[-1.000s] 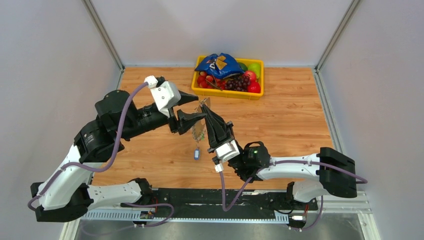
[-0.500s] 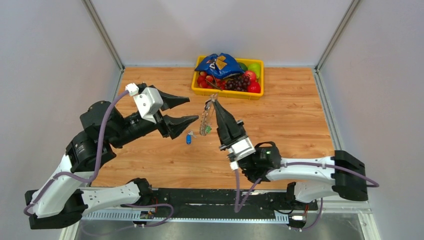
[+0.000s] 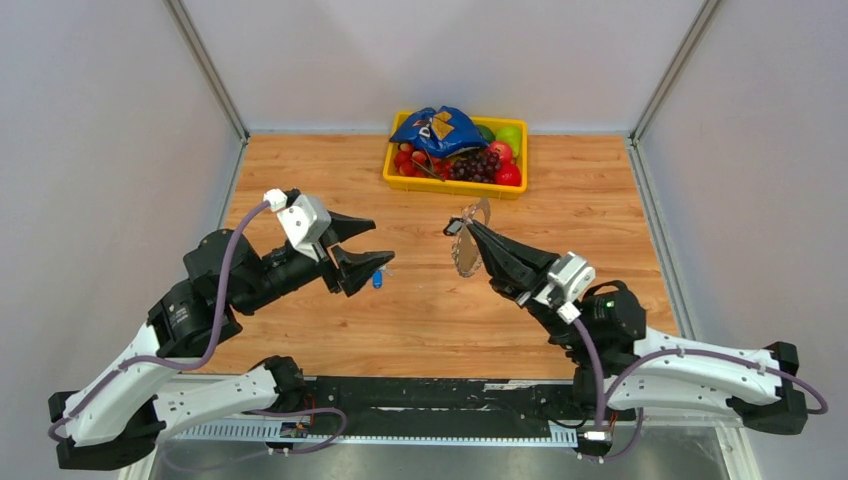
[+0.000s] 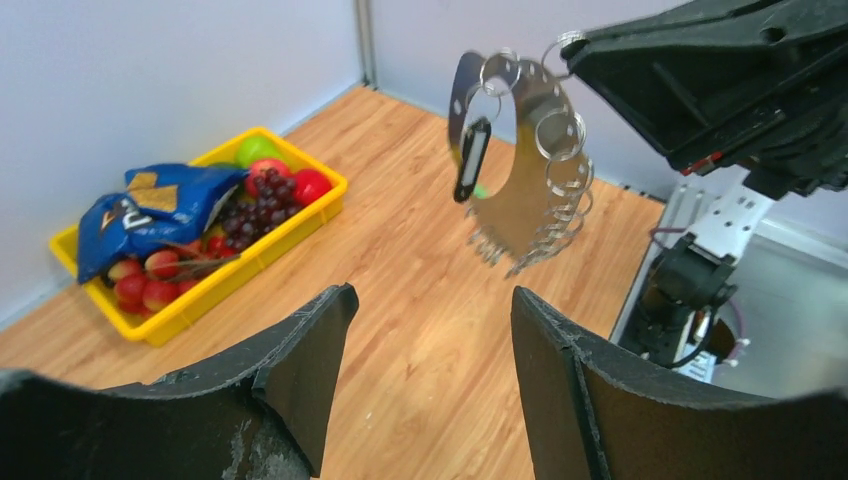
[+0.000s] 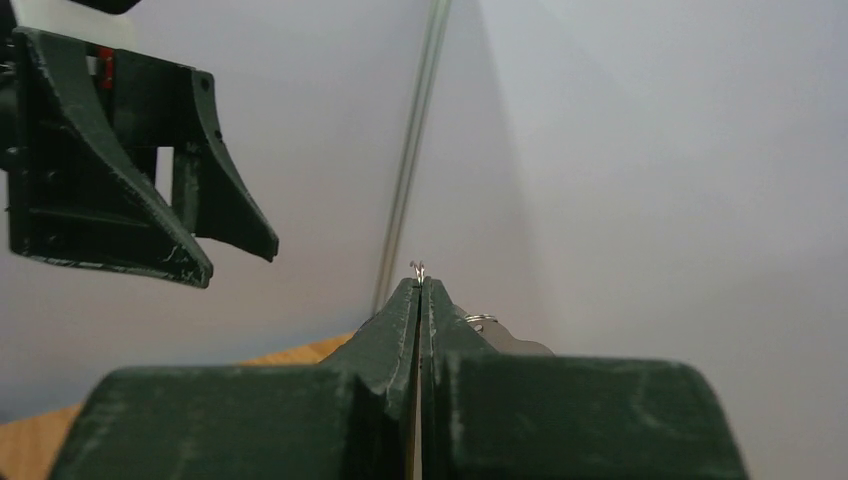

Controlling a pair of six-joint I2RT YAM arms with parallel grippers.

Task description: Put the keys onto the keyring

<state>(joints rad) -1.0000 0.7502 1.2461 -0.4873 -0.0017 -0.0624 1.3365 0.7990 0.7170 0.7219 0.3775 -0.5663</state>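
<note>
The keyring [image 3: 464,256] is a thin metal plate fringed with small rings, held up in the air mid-table by my right gripper [image 3: 470,224], which is shut on its top edge. In the left wrist view the keyring [image 4: 522,190] hangs ahead with a dark-headed key [image 4: 472,160] on it. In the right wrist view a small ring [image 5: 418,268] pokes out above the shut right gripper [image 5: 420,287]. A blue-headed key [image 3: 377,278] lies on the table just under my left gripper [image 3: 383,242], which stands open and empty. The left gripper [image 4: 432,300] shows only wood between its fingers.
A yellow tray [image 3: 452,187] with fruit and a blue bag stands at the back of the table, also seen as a yellow tray [image 4: 252,268] in the left wrist view. Grey walls close in both sides. Both arm bases sit at the near edge.
My right arm has swung right, carrying the keyring away from the left gripper. The left gripper has drawn back to the left and opened a little wider. The blue-headed key now lies on the table.
</note>
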